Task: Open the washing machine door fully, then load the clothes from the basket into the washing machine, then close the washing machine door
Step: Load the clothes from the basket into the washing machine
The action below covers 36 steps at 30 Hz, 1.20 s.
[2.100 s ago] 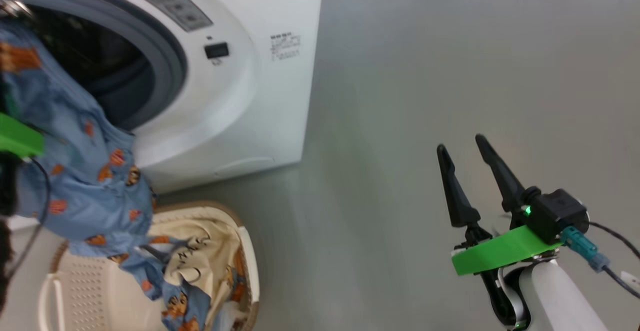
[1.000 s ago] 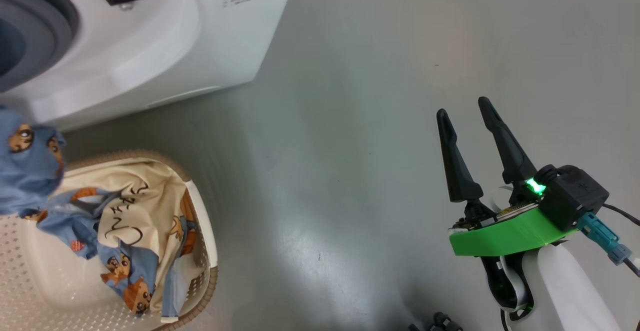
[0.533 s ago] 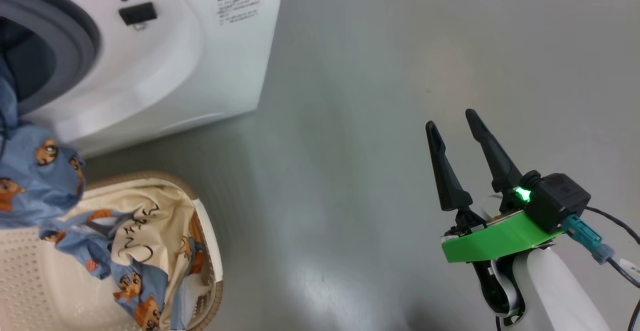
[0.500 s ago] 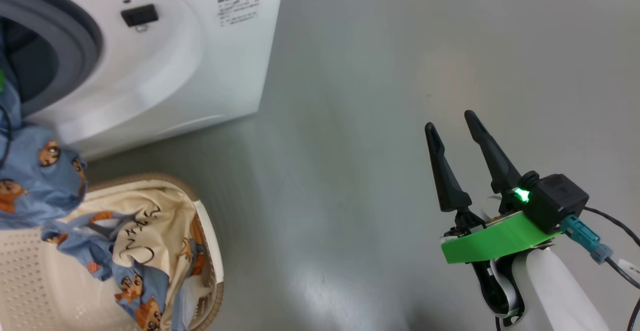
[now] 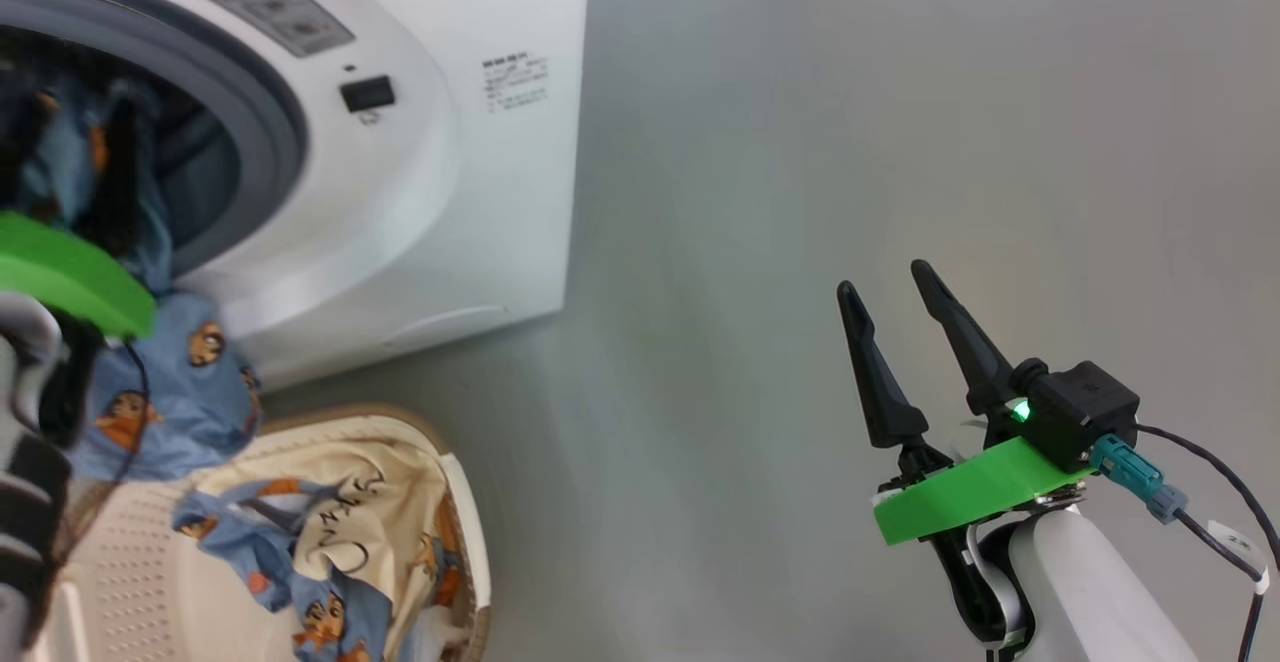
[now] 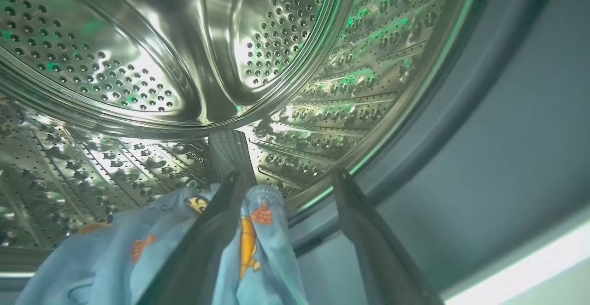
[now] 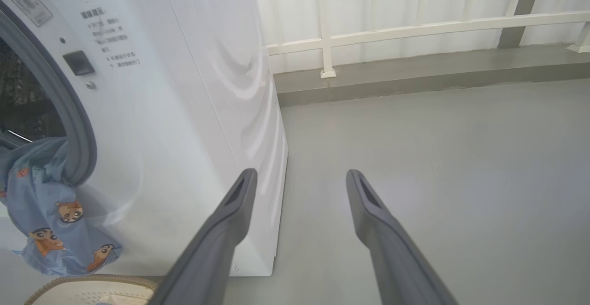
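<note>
Left wrist view shows my left gripper spread open, right gripper open too; blue garment drapes one finger and may drag out on withdrawal.

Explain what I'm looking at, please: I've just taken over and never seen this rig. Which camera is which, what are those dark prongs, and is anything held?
It is a wheeled robot with two arms; the dark prongs are its gripper fingers. The head view looks down from its head. It shows the washing machine, the basket in front of it, and the right gripper, open and empty over the grey floor. The left wrist view looks along the left gripper into the steel drum. Its jaws stand apart, and the blue garment is draped against one finger, not clamped. The right wrist view looks along the right arm's fingers; there the blue garment hangs out of the machine's opening. The cream garment lies in the basket.
</note>
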{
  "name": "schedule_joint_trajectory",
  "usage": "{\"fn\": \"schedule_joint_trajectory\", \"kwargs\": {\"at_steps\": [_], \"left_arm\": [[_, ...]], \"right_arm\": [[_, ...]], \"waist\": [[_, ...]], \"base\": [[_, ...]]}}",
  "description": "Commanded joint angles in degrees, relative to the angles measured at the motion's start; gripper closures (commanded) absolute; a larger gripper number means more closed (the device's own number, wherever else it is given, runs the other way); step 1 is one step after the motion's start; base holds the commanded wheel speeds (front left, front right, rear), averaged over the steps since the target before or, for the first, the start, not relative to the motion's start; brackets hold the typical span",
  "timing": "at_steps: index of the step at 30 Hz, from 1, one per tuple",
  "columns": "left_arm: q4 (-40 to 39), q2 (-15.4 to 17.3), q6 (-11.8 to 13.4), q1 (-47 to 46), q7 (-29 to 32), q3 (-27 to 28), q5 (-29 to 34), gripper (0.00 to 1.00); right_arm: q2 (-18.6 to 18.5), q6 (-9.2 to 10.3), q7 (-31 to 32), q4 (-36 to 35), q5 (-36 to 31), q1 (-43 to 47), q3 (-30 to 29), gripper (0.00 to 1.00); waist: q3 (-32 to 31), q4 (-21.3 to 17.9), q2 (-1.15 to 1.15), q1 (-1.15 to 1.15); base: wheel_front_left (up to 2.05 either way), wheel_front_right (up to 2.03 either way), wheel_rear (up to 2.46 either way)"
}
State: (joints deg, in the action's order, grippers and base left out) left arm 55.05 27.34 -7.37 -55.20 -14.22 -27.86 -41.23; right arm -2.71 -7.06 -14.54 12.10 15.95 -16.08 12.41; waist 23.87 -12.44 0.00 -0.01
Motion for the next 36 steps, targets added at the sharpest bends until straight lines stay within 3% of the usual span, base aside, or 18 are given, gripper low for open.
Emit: {"fn": "schedule_joint_trajectory", "kwargs": {"at_steps": [1, 14, 24, 36], "left_arm": [[-2.4, 2.5, -0.1, 1.7, -0.7, 1.7, -0.3, 0.0], [-13.6, -1.6, 1.6, 17.9, -0.8, 11.6, 8.1, 0.0], [-21.7, -5.4, 2.3, 32.1, -0.8, 19.1, 13.6, 0.0], [-30.7, -8.7, 3.6, 45.4, -0.8, 26.8, 17.4, 0.0]], "right_arm": [[-0.2, -0.43, -0.5, -0.3, 0.8, -0.5, 1.0, 0.0], [-0.3, -0.43, -0.5, 3.4, 0.3, 1.1, -2.0, 0.0], [-2.6, -0.43, -0.5, 4.5, 1.7, 4.2, -3.2, 0.0], [-4.3, -0.43, -0.5, 4.4, 3.0, 7.0, -3.4, 0.0]], "waist": [[-5.3, 2.9, 0.0, 0.01], [-15.2, 7.9, 0.0, 0.01], [-22.3, 10.5, 0.0, 0.01], [-25.7, 12.0, 0.0, 0.01]], "base": [[0.0, 0.0, 0.0], [0.0, 0.0, 0.0], [0.0, 0.0, 0.0], [0.0, 0.0, 0.0]]}}
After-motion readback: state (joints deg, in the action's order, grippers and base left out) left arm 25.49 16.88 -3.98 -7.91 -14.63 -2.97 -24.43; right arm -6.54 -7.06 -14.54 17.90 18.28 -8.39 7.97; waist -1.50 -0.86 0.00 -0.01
